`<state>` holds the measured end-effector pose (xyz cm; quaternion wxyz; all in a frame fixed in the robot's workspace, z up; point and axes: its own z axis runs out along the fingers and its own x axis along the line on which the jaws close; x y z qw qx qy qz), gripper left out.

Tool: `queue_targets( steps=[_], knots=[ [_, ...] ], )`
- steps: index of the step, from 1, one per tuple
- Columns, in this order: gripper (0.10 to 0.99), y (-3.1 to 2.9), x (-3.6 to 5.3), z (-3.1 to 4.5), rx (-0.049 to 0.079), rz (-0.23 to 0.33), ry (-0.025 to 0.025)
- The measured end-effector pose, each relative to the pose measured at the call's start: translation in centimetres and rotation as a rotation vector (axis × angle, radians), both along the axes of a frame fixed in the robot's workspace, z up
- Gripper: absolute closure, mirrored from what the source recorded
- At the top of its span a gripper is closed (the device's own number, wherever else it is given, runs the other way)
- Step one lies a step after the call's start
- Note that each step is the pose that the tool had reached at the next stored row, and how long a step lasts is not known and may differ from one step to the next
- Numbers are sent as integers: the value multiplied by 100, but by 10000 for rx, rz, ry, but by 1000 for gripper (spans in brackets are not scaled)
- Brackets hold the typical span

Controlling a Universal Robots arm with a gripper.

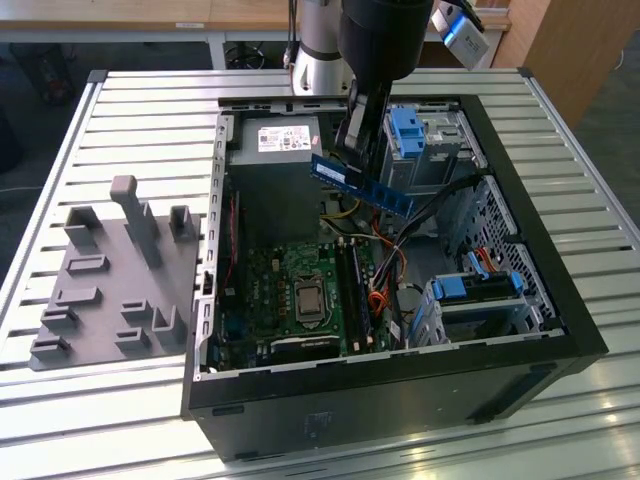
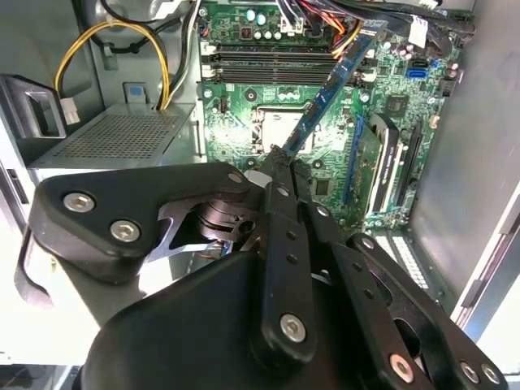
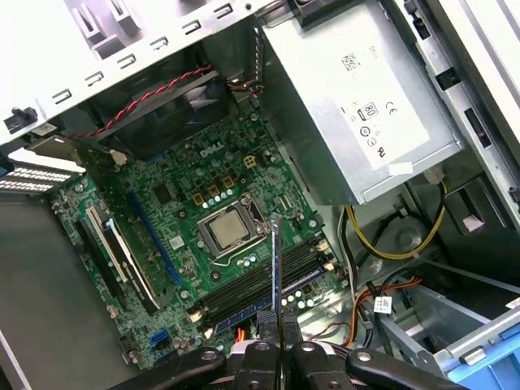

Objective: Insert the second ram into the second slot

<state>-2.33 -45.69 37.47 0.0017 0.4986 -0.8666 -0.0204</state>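
Exterior view: end effector (image 1: 368, 165) clenched on the second ram (image 1: 392, 196). The stick hangs over the open PC case (image 1: 400, 400) on the slatted desk (image 1: 150, 110), well above the motherboard (image 1: 270, 290). Not seated.

Second wrist view: second ram (image 2: 333, 81) runs diagonally out from the end effector (image 2: 280, 166), over the CPU socket (image 2: 272, 122). DIMM slots (image 2: 268, 61) lie beyond it, and the stick's long axis isn't parallel to them.

First wrist view: second ram (image 3: 276, 260) is seen edge-on, crossing the DIMM slots (image 3: 260, 280) at an angle. Can't tell which slot is populated.

Judgement: a clean insertion needs yaw squared to the slot, stick level, notch on the key and latches open, then a straight, even push. Loose cables (image 1: 440, 205) near the slots look like a snag risk.
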Motion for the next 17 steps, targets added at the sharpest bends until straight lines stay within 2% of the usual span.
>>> queue_targets(
  steps=[17],
  knots=[
    [957, 0, 0, -2, -1, -648, 0]
  ],
)
